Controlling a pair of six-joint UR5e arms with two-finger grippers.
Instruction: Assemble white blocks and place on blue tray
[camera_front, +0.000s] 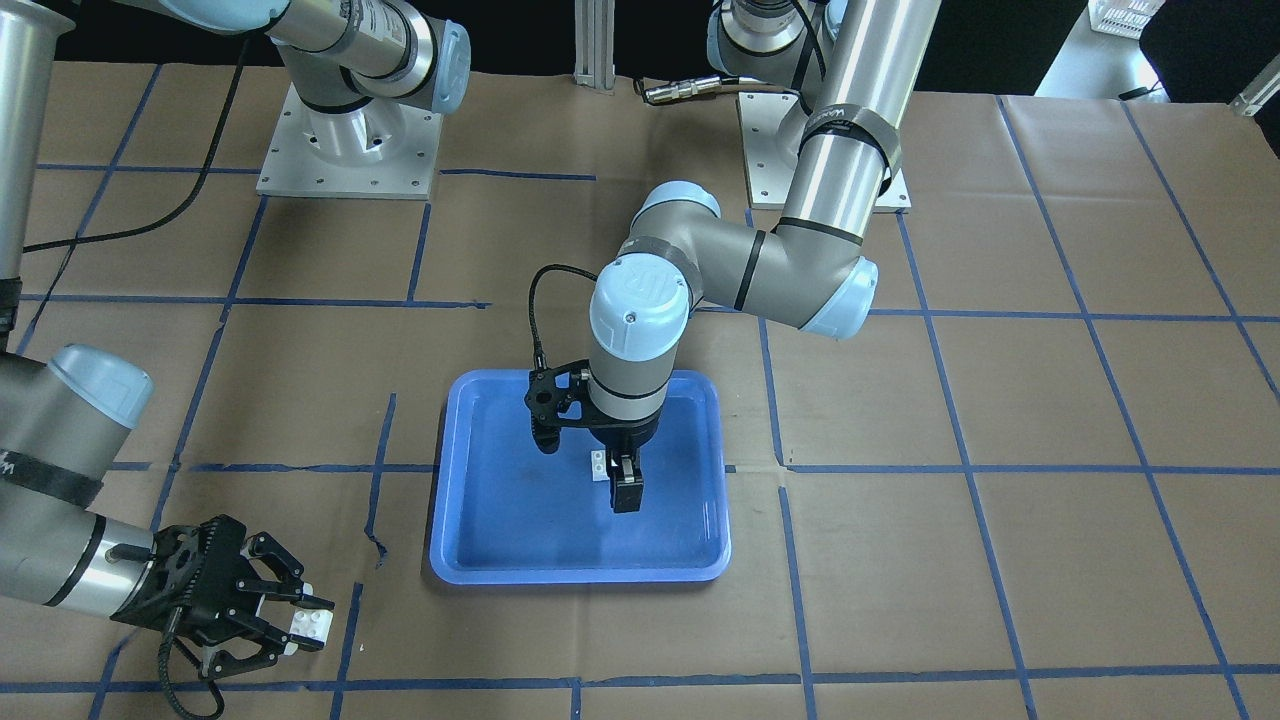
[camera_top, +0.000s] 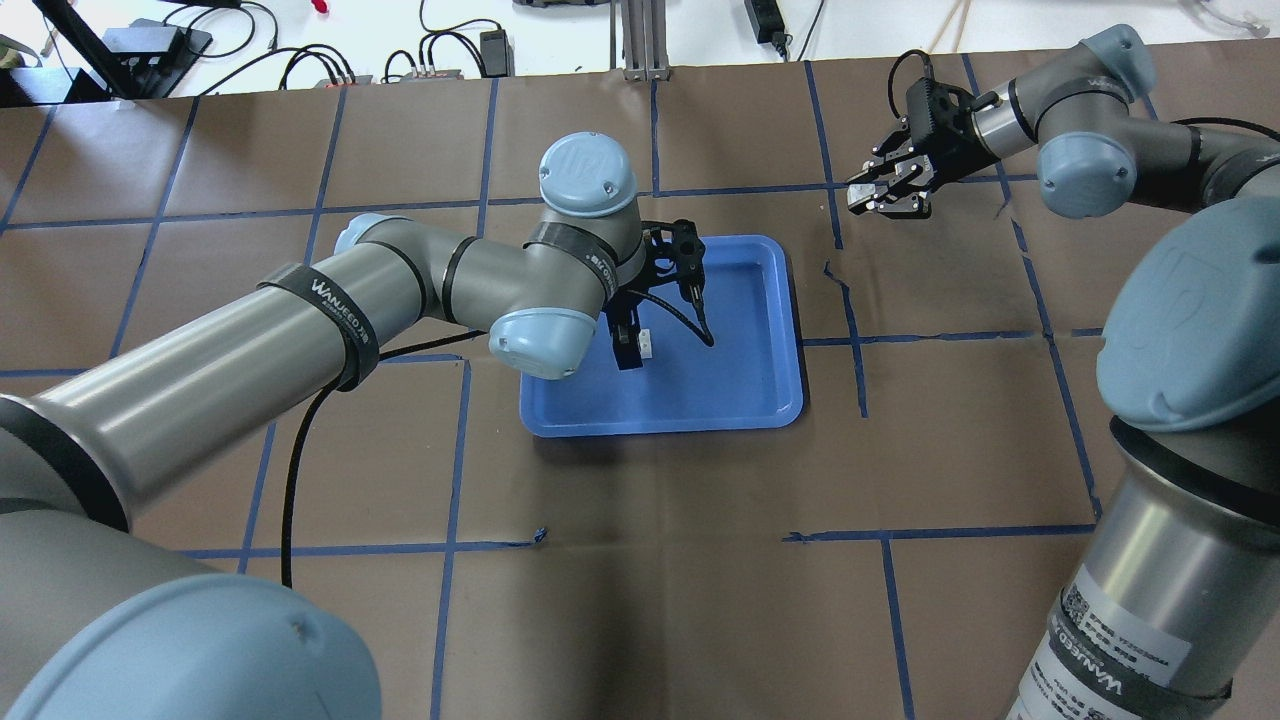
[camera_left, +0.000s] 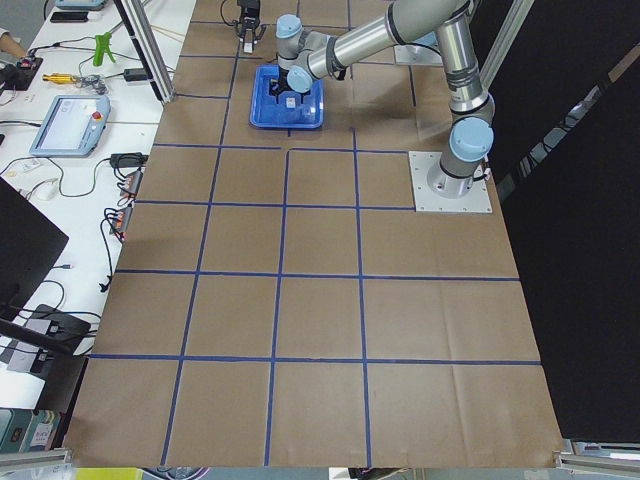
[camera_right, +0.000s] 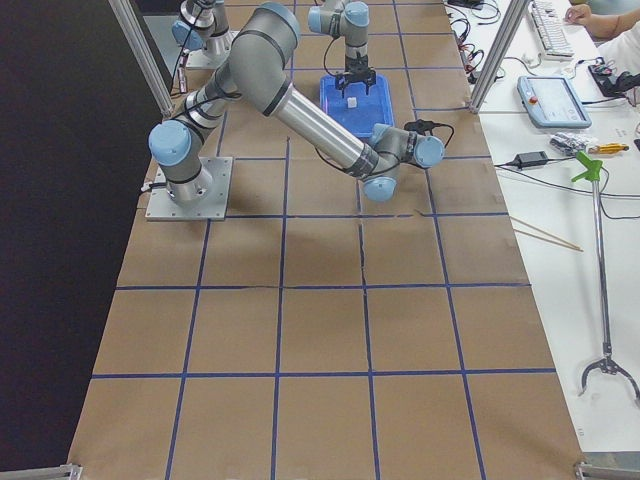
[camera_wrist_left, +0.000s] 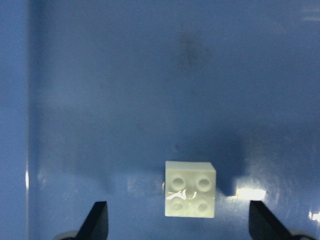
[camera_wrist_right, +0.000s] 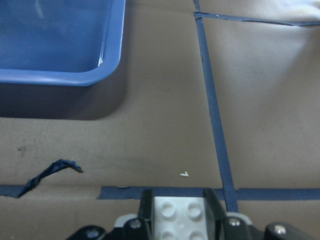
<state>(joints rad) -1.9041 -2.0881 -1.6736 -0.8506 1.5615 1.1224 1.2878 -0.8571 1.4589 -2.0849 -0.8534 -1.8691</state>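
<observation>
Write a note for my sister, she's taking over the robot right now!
Left gripper: open, above a white block lying in the blue tray.
Right gripper: shut on the second white block, held over the table, off the tray.
Done: one block is in the tray.
Left: join the two blocks, set the pair in the tray.

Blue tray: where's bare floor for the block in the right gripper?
Bare: the blue tray floor between the resting white block and the rim nearer the right gripper and its held block; also the strip along the operators' rim. Crowded: around the resting block, under the open left gripper.
</observation>
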